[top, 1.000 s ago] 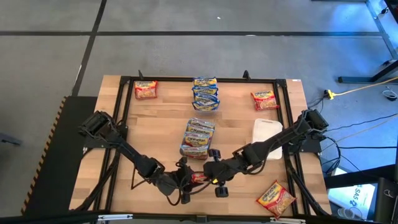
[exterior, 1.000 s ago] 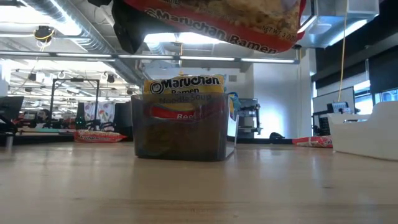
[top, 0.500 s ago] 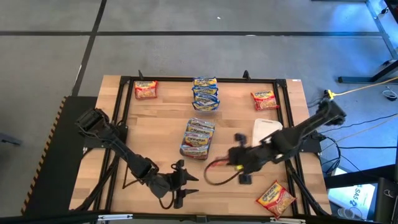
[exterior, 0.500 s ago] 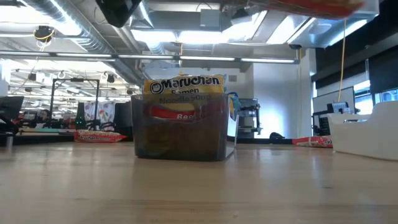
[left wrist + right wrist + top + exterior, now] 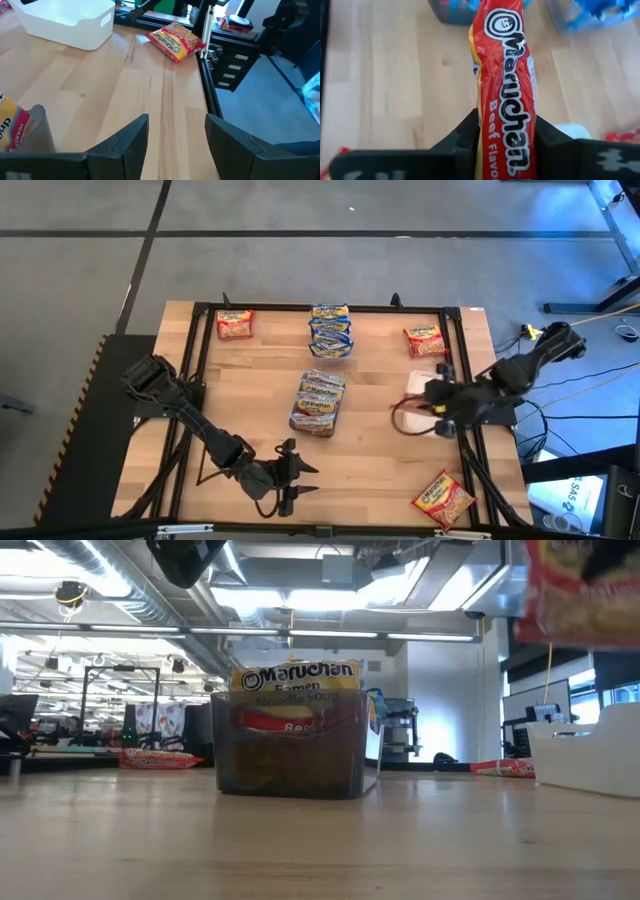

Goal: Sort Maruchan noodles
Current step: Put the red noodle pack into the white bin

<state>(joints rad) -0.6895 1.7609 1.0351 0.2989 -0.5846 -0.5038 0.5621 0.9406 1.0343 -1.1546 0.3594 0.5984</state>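
Beef Maruchan packet (image 5: 506,85): light, crinkly, slippery (brittle noodles inside), clamped edgewise in right hand (image 5: 504,131) at tabletop's three o'clock.

Packets (image 5: 318,402) in central tub (image 5: 290,755)

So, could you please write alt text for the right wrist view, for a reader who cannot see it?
The right gripper is shut on a red Maruchan beef packet, held edge-on above the wooden table. Beyond it, blurred, stand two clear tubs with blue packets inside.
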